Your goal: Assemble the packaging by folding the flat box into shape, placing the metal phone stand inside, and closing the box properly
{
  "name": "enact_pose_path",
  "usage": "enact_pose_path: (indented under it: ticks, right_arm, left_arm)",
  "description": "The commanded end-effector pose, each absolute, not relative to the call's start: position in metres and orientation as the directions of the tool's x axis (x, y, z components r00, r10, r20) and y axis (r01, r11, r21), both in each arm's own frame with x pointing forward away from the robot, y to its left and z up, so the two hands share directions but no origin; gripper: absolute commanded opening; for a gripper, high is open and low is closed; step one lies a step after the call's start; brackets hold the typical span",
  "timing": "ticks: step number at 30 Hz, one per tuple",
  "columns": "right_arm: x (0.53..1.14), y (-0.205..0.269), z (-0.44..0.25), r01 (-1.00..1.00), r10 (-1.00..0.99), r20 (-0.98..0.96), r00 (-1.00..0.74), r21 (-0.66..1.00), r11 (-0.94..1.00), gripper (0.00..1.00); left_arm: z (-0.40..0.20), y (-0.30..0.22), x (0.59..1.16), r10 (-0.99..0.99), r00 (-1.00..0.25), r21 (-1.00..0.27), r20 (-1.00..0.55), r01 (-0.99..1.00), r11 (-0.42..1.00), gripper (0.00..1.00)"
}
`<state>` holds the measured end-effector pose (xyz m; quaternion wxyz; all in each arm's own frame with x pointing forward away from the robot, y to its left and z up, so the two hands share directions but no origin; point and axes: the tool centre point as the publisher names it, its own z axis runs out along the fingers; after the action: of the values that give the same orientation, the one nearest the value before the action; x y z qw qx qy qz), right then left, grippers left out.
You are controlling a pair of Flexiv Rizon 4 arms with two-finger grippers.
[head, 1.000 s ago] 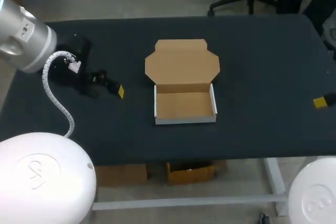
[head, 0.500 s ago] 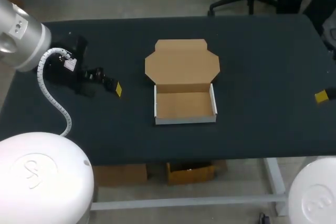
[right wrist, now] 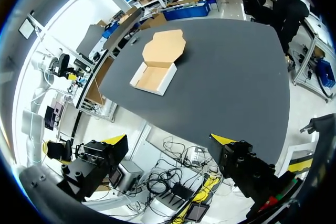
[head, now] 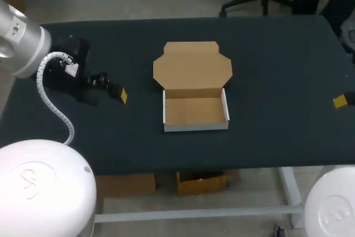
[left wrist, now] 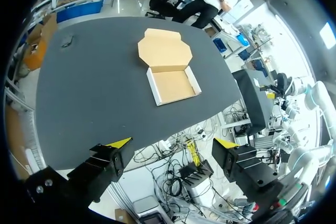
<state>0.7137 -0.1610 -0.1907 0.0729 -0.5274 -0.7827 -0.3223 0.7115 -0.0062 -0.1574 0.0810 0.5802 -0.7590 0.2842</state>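
A box (head: 195, 90) is seen near the middle of the black worktop (head: 277, 54), resting on it with neither claw touching it; its tray (head: 195, 111) is folded up, white on the outer walls and brown within, and is turned open side up; the lid (head: 192, 64) is laid out flat on the worktop from the tray's far wall, away from the robot, with its side flaps spread; the left arm (head: 25, 43) is brought in from the left, and the left claw (head: 121, 95) is seen over the worktop's left part, well apart from the box and pointed toward it; in the left wrist view its fingers (left wrist: 119, 142) are spread wide and released, with nothing gripped, and the box (left wrist: 168, 72) is seen well ahead of them; the right claw (head: 340, 100) is shown in the head view only as a yellow tip at the worktop's right edge, well apart from the box; in the right wrist view its fingers (right wrist: 116, 140) are likewise parted and released, and the box (right wrist: 157, 61) is seen far ahead, the lid lying beyond the tray.
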Motion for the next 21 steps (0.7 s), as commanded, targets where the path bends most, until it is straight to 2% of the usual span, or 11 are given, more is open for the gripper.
enact_pose_path:
  ticks: [1,21]
  right_arm:
    - [0.7104,-0.1621,-0.1878,0.874,0.778,0.459,-0.430,0.427,0.232,1.00]
    - [0.7074,-0.1625,-0.1874,0.888,0.786,0.471,-0.399,0.412,0.203,1.00]
  left_arm:
    - [-0.1570,-0.0052,0.7074,-0.836,-0.311,-0.340,0.453,-0.927,0.160,1.00]
    - [-0.1554,-0.0049,0.7051,-0.838,-0.297,-0.334,0.458,-0.931,0.148,1.00]
